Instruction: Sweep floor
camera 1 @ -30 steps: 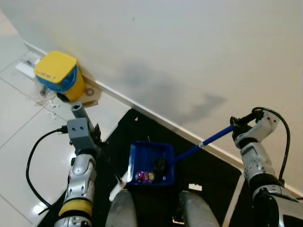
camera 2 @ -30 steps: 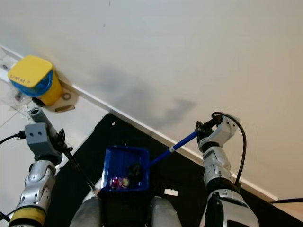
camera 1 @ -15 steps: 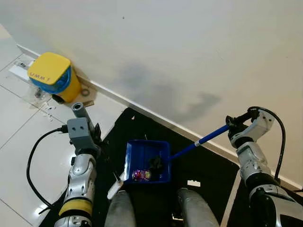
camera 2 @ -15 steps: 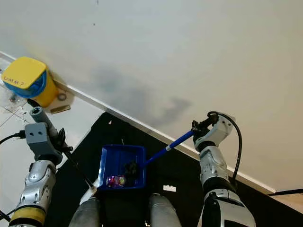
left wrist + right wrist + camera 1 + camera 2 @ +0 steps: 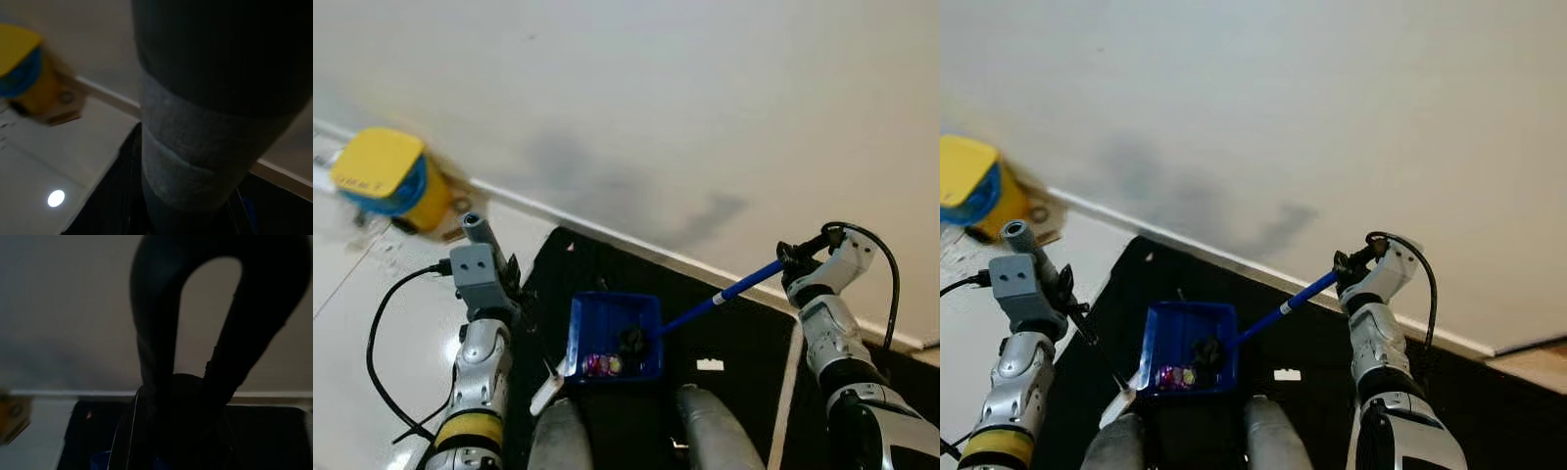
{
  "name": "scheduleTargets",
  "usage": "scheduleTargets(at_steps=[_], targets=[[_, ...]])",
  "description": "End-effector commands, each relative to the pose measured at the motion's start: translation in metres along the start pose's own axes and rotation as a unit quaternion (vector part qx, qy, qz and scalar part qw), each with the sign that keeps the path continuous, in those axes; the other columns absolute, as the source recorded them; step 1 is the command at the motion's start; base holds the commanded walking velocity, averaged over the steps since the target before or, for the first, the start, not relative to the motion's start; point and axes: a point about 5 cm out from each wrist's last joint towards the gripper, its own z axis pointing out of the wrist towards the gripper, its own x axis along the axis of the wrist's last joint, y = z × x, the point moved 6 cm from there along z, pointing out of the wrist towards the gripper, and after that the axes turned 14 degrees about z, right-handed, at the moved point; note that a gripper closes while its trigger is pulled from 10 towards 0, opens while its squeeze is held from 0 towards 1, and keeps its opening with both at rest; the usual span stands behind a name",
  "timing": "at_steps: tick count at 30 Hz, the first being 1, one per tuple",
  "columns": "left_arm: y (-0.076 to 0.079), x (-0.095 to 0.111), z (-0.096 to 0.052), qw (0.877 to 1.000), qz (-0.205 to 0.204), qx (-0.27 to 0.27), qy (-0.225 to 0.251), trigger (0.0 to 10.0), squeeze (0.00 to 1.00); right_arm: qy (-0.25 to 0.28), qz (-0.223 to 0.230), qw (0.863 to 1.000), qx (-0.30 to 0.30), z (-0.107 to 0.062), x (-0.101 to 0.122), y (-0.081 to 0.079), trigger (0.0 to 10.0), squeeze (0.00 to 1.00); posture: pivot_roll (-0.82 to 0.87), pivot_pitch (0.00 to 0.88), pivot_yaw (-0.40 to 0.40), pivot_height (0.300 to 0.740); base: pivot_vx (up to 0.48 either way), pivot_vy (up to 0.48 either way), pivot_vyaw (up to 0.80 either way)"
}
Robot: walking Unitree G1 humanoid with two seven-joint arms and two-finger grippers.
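Blue dustpan (image 5: 613,336), debris inside, moving over black mat (image 5: 744,338) near wall; right claw (image 5: 792,262) clamped on its handle, left claw (image 5: 509,284) on broom stick. Whole view shifted sideways: robot turning, contents kept.

A yellow bin (image 5: 386,181) with a blue band sits blurred at ten o'clock, against the white baseboard (image 5: 607,233) of the cream wall (image 5: 656,98). Flat brown cardboard (image 5: 460,211) lies beside it. A black mat (image 5: 744,343) covers the white tiled floor (image 5: 372,323). A small white scrap (image 5: 710,364) lies on the mat at five o'clock.
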Motion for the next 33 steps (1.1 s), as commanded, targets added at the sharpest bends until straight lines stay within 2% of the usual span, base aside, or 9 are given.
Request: scheduleTargets(at_steps=[1,10,16,22,27,33], targets=[[0.003,0.009,0.001,1.0,-0.006,-0.004,0.023,10.0,0.0,-0.01,-0.002,1.0,-0.009,-0.004,-0.007,0.006,10.0,0.0,0.07,0.094,-0.056,0.74,0.0,0.0,-0.8],[0.0,0.015,0.001,0.999,-0.006,0.009,0.036,10.0,0.0,-0.007,-0.003,1.0,-0.004,-0.002,-0.004,0.003,10.0,0.0,0.07,0.094,-0.06,0.74,0.0,0.0,-0.8],[-0.01,0.014,0.001,0.999,0.0,0.033,0.033,10.0,0.0,-0.005,-0.003,1.0,-0.003,-0.001,-0.001,0.003,10.0,0.0,0.07,0.092,-0.062,0.74,0.0,0.0,-0.73],[-0.012,0.017,0.001,0.998,0.001,0.038,0.04,10.0,0.0,-0.003,-0.006,1.0,0.001,0.0,0.001,0.001,10.0,0.0,0.07,0.091,-0.064,0.74,0.0,0.0,0.0],[-0.007,0.022,0.002,0.998,-0.006,0.031,0.051,10.0,0.0,-0.003,-0.006,1.0,0.003,0.0,0.001,0.0,10.0,0.0,0.07,0.092,-0.064,0.74,0.0,0.0,0.0],[-0.001,0.023,0.002,0.998,-0.01,0.022,0.053,10.0,0.0,-0.003,-0.008,1.0,0.003,0.001,0.002,0.0,10.0,0.0,0.07,0.092,-0.064,0.74,0.0,-0.437,0.0]])
